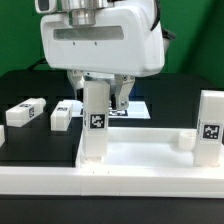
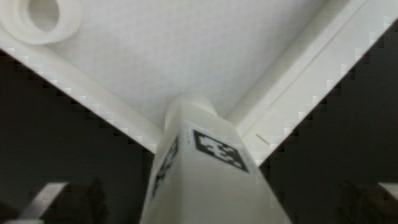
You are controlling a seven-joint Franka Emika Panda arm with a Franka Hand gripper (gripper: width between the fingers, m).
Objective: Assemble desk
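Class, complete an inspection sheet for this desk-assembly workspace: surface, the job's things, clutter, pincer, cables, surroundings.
Surface: black table.
Job's things: tabletop lies rim-up at the front. Upright leg stands at its corner on the exterior view's left; whether it is seated cannot be told. Second upright leg stands at the exterior view's right. Loose leg and another loose leg lie on the table.
Clutter: the marker board, behind the pincer, and a white rail along the front.
Pincer: pincer open, one finger on each side of the upright leg, gaps showing in the wrist view.
Cables: a dark one behind the robot arm and along the back of the table.
Surroundings: green wall.
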